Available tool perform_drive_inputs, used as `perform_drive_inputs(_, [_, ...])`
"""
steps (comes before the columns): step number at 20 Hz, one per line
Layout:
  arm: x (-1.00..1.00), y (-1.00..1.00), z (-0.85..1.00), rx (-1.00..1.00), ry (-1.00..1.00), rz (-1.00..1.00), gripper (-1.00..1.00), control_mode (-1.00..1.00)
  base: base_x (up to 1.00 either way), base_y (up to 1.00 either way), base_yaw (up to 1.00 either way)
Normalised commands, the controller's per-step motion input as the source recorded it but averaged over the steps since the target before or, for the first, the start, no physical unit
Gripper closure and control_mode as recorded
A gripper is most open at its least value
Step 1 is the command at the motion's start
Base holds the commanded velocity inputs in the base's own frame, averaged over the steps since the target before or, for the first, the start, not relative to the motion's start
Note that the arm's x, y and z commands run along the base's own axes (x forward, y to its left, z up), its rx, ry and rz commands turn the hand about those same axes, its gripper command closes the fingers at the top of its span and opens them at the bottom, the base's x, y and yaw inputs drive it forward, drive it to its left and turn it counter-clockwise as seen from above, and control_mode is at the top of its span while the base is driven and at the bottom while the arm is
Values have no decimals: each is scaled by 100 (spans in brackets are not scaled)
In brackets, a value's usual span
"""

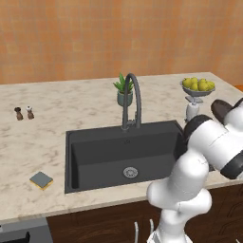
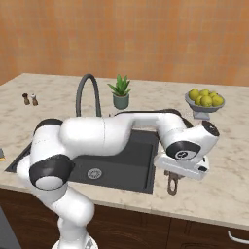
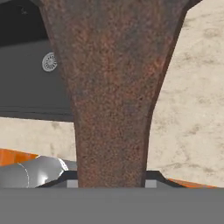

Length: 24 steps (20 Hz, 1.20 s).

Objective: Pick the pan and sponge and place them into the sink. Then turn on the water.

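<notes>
Pan [image 3: 113,96] handle between fingers (gripped) — gripper [image 3: 111,183]

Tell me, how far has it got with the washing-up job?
Nothing is finished yet. The dark grey rectangular sink holds only its drain, and no water runs from the arched faucet. In hand: the fingers grip the handle of the reddish-brown frying pan beside the sink. Left: the grey-blue and yellow sponge lies on the counter, then the water.

Glossy white rounded arm [image 2: 97,133] segments joined by dark grey joint bands.
</notes>
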Motion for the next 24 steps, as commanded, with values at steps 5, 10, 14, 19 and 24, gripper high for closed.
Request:
perform_drive_inputs(5, [-56, 64, 7, -18, 0, 21, 100, -100, 0, 0, 0])
perform_drive_inputs(10, [-29, 37, 0, -22, 0, 41, 100, -100, 0, 0, 0])
perform_drive_inputs(14, [0, 50, 2, -13, 2, 35, 100, -100, 0, 0, 0])
perform_drive_inputs(19, [17, 30, 0, -16, 13, 29, 100, -100, 0, 0, 0])
perform_drive_inputs(24, [38, 5, 0, -9, 25, 33, 100, -100, 0, 0, 0])
